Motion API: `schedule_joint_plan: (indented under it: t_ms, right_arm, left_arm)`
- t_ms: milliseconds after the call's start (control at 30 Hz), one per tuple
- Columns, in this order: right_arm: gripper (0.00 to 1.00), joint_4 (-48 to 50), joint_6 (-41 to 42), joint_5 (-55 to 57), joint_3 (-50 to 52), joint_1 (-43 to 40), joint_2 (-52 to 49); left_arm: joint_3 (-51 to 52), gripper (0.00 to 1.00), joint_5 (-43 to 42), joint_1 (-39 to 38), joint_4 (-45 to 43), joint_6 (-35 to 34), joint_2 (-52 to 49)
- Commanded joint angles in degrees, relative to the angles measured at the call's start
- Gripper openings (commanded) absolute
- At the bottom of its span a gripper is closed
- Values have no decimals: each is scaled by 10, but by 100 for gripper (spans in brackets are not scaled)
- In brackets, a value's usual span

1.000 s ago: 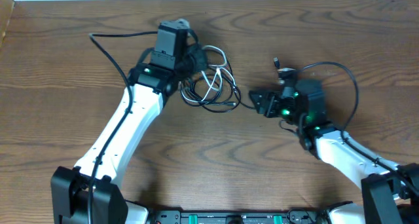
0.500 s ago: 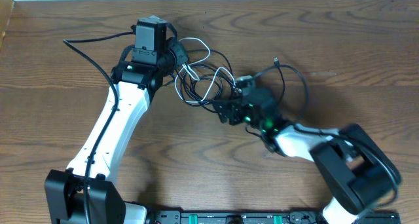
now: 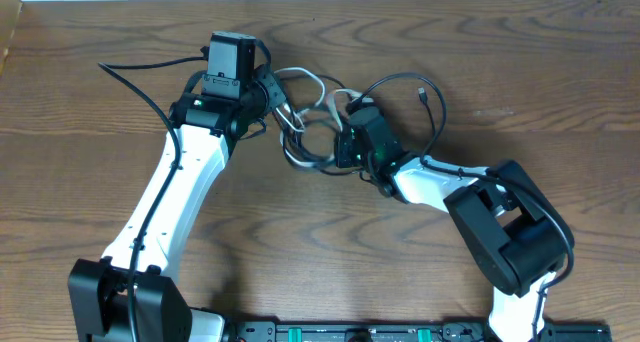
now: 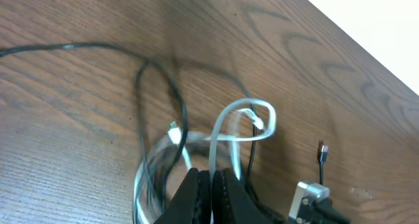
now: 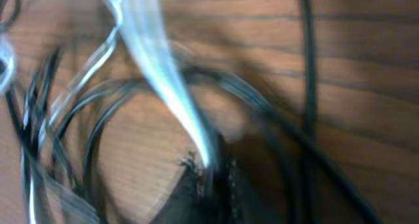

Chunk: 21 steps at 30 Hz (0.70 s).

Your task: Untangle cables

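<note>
Cables (image 3: 312, 122) lie in one tangled bunch on the wooden surface (image 3: 70, 182), near its far edge, between the two grippers. The left gripper (image 3: 278, 94) is at the left side of the bunch. In the left wrist view its jaws are clenched on the white cable (image 4: 252, 116), which makes a small loop just beyond the fingertips. The black cables (image 4: 163, 86) curve around this loop, and one small plug (image 4: 322, 152) lies apart on the wood at the right. The right gripper (image 3: 344, 144) is at the right side of the bunch. Its wrist view is blurred, but the jaws seem closed on the white cable too, with black loops around them.
</note>
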<state>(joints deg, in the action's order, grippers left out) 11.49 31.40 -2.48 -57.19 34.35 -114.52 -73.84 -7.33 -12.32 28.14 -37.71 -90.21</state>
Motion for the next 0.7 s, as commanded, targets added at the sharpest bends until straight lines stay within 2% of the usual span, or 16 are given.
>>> schedule_joint_plan:
  t_ms: [0,133,267,433,533,600,667]
  right_arm:
    - [1,-122,-2,22,6,-26,35]
    - [1,-267,-11,25,6,-67,94]
    - [1,-384,-73,55,6,-118,153]
    - [4,-475,-98,147,6,-188,205]
    - [15,-481,-98,127,6,-228,222]
    - [29,-476,-98,86,6,-247,227]
    - [38,-472,-98,54,6,-257,228]
  left_arm:
    - [-1,8,5,2,2,-3,13]
    - [-1,8,5,2,2,-3,13]
    - [-1,8,5,2,2,-3,13]
    - [-1,8,5,2,2,-3,13]
    - [-1,8,5,2,6,-3,13]
    - [-1,8,6,2,11,-2,13]
    - [-1,8,6,3,17,18,13]
